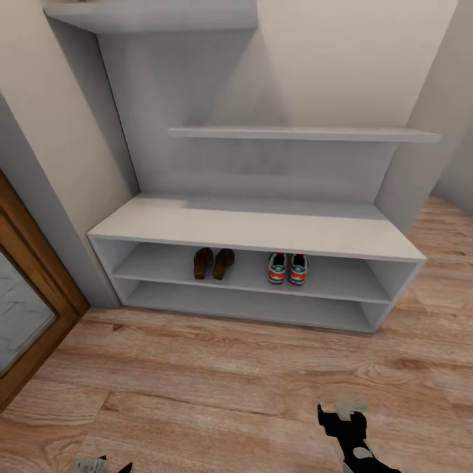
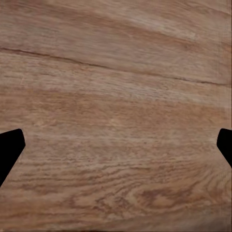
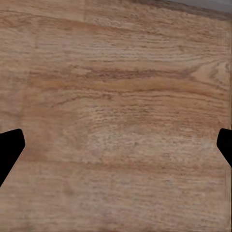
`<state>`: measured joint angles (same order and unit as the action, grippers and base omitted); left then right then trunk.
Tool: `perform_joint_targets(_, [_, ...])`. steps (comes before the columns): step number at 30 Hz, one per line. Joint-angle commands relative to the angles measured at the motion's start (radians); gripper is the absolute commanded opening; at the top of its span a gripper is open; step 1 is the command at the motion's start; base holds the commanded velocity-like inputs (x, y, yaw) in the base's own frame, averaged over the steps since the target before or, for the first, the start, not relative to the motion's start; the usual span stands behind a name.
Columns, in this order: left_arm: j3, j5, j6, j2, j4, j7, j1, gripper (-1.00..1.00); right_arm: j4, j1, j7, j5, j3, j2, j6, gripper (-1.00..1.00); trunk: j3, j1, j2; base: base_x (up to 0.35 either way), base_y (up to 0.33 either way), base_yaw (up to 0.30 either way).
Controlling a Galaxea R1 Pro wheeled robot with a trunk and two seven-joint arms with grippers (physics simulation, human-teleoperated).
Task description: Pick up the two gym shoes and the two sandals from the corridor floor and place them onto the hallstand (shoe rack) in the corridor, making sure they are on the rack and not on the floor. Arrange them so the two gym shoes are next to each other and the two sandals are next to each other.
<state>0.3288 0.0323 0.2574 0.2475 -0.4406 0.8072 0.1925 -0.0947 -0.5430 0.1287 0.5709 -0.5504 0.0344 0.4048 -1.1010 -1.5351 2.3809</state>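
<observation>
White-grey was the colour of the shoe rack (image 1: 263, 226), which stood against the wall on the wooden floor (image 1: 217, 374). It had a bench top, two open shelves below it and two staggered shelves on the wall above.

On the upper open shelf the two brown sandals (image 1: 213, 263) stood side by side, with their heels toward the camera. On the same shelf, more to the right, the two sneakers (image 1: 288, 268) stood next to each other, white with green and red-orange parts. The pairs were apart from each other, with bare shelf between them. The lower shelf and the bench top carried nothing that I could see.

At the bottom edge of the head view a small part of the left gripper (image 1: 105, 465) was visible, and the right gripper (image 1: 343, 415) was above the floor, well apart from the rack.

In the left wrist view the left gripper (image 2: 116, 147) had its jaws spread wide, with only floor planks between them. In the right wrist view the right gripper (image 3: 116, 147) was also spread wide and held nothing, over the floor.

A brown wooden door frame (image 1: 39, 289) was at the left of the rack.
</observation>
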Motion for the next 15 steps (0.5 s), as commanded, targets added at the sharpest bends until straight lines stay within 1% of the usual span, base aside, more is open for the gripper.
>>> perform_joint_targets(1, [0.003, 0.002, 0.001, -0.001, 0.003, -0.007, 0.001, 1.00, 0.002, 0.020, -0.003, 0.015, -0.005, 0.006, 0.027, 1.00, 0.003, 0.004, -0.007, 0.000, 0.000, 0.000])
perform_joint_targets(6, [0.004, 0.004, 0.002, -0.001, 0.020, -0.042, 0.001, 1.00, 0.002, 0.101, -0.025, 0.026, -0.005, 0.022, 0.135, 1.00, 0.018, 0.023, -0.042, 0.000, 0.000, 0.000])
perform_joint_targets(13, [0.005, 0.009, 0.002, -0.001, 0.033, -0.084, 0.001, 1.00, 0.002, 0.177, -0.034, 0.032, -0.005, 0.041, 0.260, 1.00, 0.040, 0.050, -0.091, 0.000, 0.000, 0.000])
perform_joint_targets(14, [0.005, 0.010, 0.003, -0.001, 0.036, -0.116, 0.001, 1.00, 0.002, 0.214, -0.036, 0.032, -0.005, 0.048, 0.307, 1.00, 0.043, 0.054, -0.098, 0.000, 0.000, 0.000])
perform_joint_targets(15, [0.005, 0.010, 0.003, -0.002, 0.036, -0.125, 0.001, 1.00, 0.003, 0.222, -0.036, 0.032, -0.005, 0.049, 0.317, 1.00, 0.046, 0.058, -0.105, 0.000, 0.000, 0.000])
